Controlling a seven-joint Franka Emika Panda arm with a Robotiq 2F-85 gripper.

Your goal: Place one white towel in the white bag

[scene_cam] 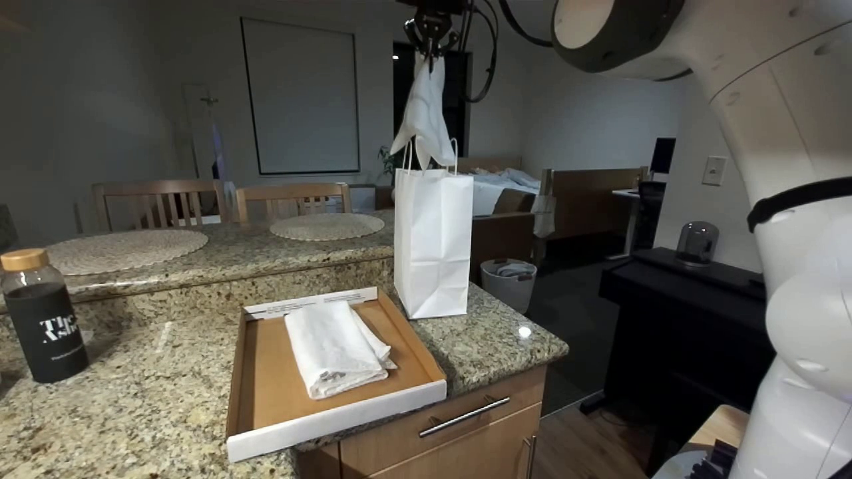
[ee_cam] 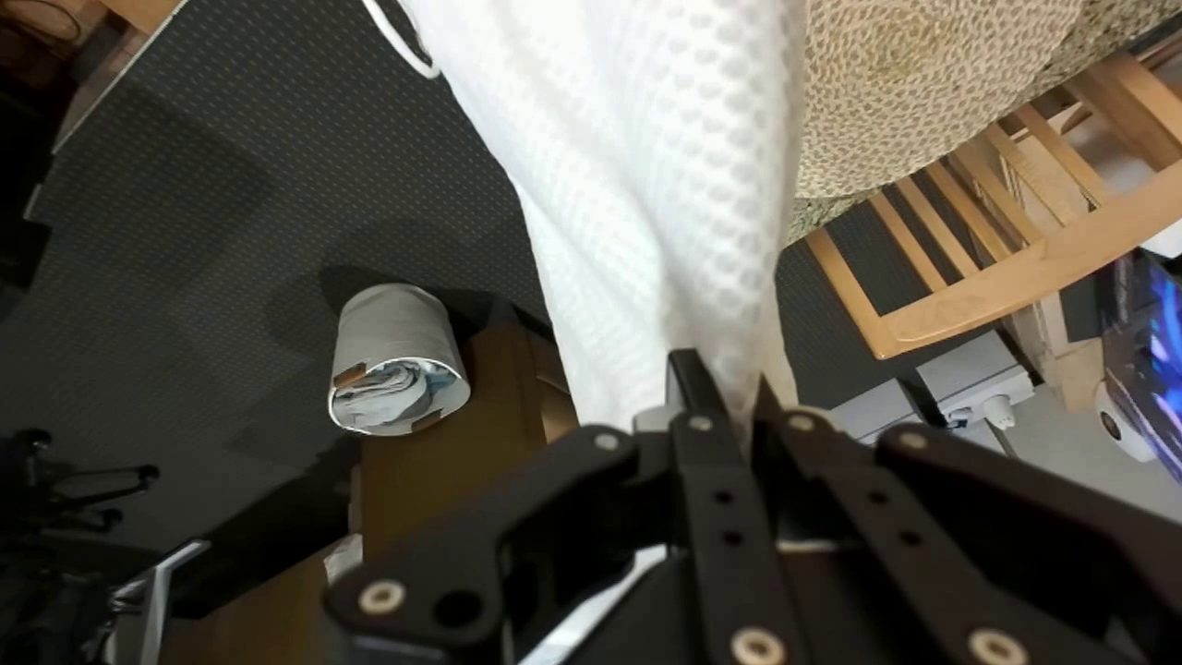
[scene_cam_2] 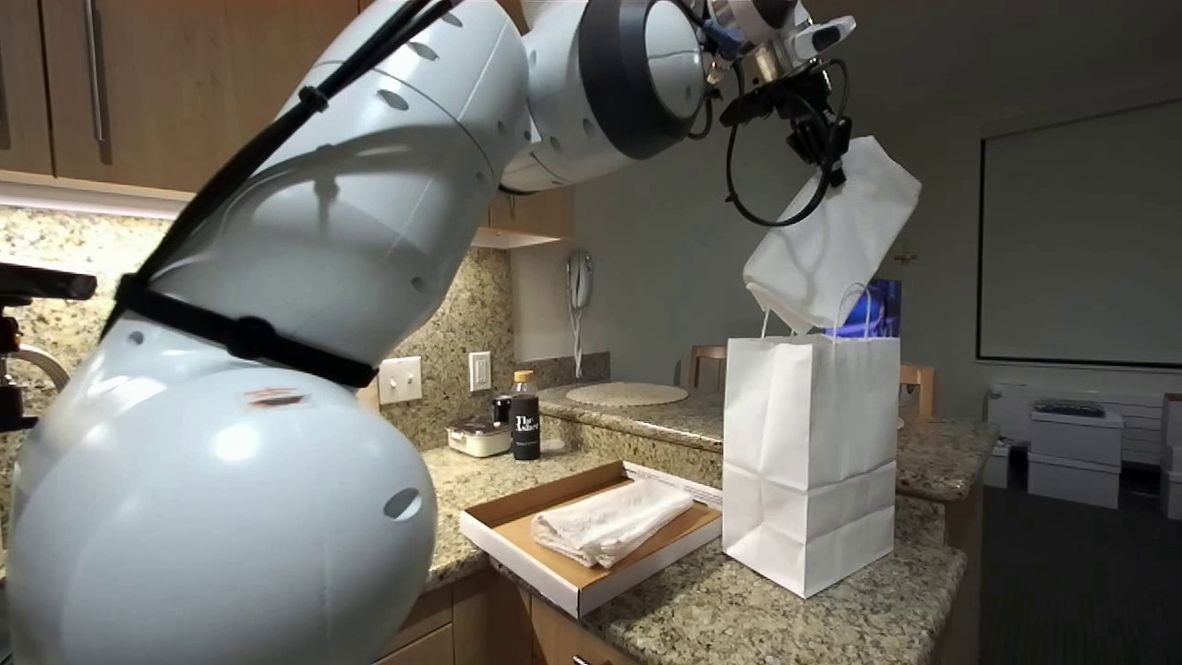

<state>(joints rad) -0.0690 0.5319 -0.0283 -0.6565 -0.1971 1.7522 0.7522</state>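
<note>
My gripper (scene_cam: 431, 58) is high above the bag and shut on a white towel (scene_cam: 423, 113), which hangs from the fingertips. The towel is also held in an exterior view (scene_cam_2: 836, 235) and fills the upper middle of the wrist view (ee_cam: 646, 185). The white paper bag (scene_cam: 434, 243) stands upright on the counter, also seen in an exterior view (scene_cam_2: 808, 462). The towel's lower end is around the bag's handles, near rim height; I cannot tell whether it dips inside. Another folded white towel (scene_cam: 338, 349) lies in a cardboard tray. The bag's inside is hidden.
The cardboard tray (scene_cam: 336, 420) sits beside the bag on the granite counter (scene_cam: 492, 336), whose edge is near the bag. A black bottle (scene_cam: 46, 332), woven placemats (scene_cam: 326, 227) and chairs (scene_cam: 293, 191) are farther off. A laundry basket (scene_cam: 509, 283) stands on the floor beyond.
</note>
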